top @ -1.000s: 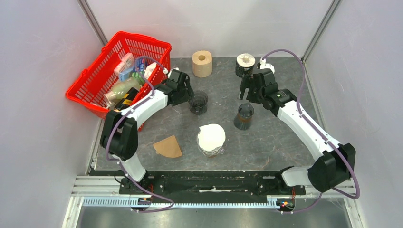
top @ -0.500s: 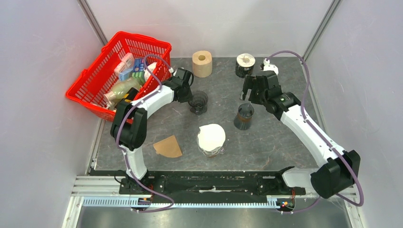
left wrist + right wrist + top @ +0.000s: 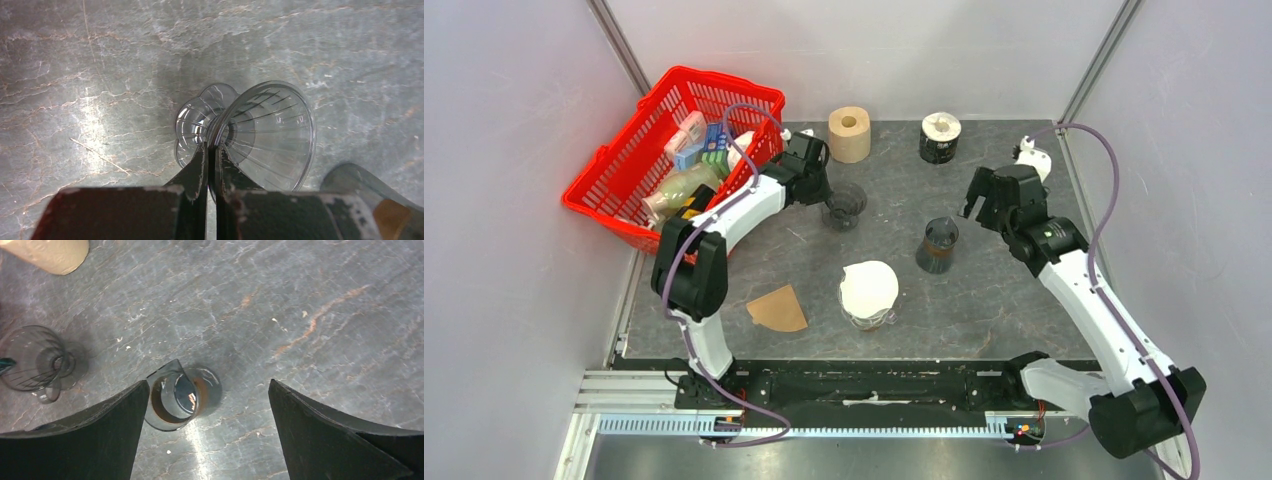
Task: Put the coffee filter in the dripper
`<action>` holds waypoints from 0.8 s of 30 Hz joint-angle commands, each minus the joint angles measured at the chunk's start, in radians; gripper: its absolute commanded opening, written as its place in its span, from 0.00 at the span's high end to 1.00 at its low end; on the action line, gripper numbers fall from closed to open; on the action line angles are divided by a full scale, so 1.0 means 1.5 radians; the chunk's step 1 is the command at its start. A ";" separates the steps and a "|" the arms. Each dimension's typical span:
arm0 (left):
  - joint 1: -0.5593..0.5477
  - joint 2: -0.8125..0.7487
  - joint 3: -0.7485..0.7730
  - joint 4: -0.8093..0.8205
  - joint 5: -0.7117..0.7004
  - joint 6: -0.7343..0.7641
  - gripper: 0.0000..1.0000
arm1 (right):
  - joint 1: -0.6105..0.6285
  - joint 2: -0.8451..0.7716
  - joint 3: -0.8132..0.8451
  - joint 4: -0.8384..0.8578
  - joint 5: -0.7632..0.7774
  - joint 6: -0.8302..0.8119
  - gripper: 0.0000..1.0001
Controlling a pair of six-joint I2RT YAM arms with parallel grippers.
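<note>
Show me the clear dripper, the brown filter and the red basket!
dripper (image 3: 272,132): left wrist view, inside its ribbed cone.
brown filter (image 3: 777,309): top view, middle of the paper.
red basket (image 3: 614,150): top view, its left wall.

The dripper (image 3: 844,205) stands left of the jug (image 3: 938,245), behind the coffee filter (image 3: 778,310).

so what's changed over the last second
The left gripper closed on the rim of the clear dripper. The right gripper, open throughout, pulled back to the right, away from the dark glass server. The server, brown paper filter, white filter and red basket stayed put.
</note>
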 commanded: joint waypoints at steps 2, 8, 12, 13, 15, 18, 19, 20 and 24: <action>0.002 -0.083 0.030 0.053 0.058 0.028 0.98 | -0.032 -0.047 -0.013 -0.033 0.029 0.028 0.03; -0.007 -0.113 0.056 0.056 0.089 0.037 0.98 | -0.065 -0.081 -0.024 -0.057 0.030 0.038 0.03; -0.024 -0.122 0.085 0.053 0.130 0.049 0.98 | -0.086 -0.102 -0.033 -0.070 0.030 0.038 0.03; -0.032 -0.124 0.097 0.046 0.133 0.059 0.98 | -0.090 -0.107 -0.037 -0.072 0.030 0.037 0.03; -0.059 -0.122 0.129 0.021 0.124 0.080 0.98 | -0.094 -0.119 -0.044 -0.075 0.031 0.035 0.03; -0.103 -0.110 0.176 -0.018 0.125 0.106 0.98 | -0.096 -0.140 -0.055 -0.078 0.049 0.034 0.03; -0.118 -0.104 0.190 -0.030 0.129 0.115 0.98 | -0.096 -0.148 -0.058 -0.078 0.055 0.033 0.03; -0.131 -0.093 0.208 -0.045 0.135 0.125 0.98 | -0.097 -0.153 -0.061 -0.079 0.065 0.032 0.03; -0.180 -0.035 0.299 -0.110 0.141 0.143 0.98 | -0.096 -0.172 -0.067 -0.085 0.088 0.031 0.03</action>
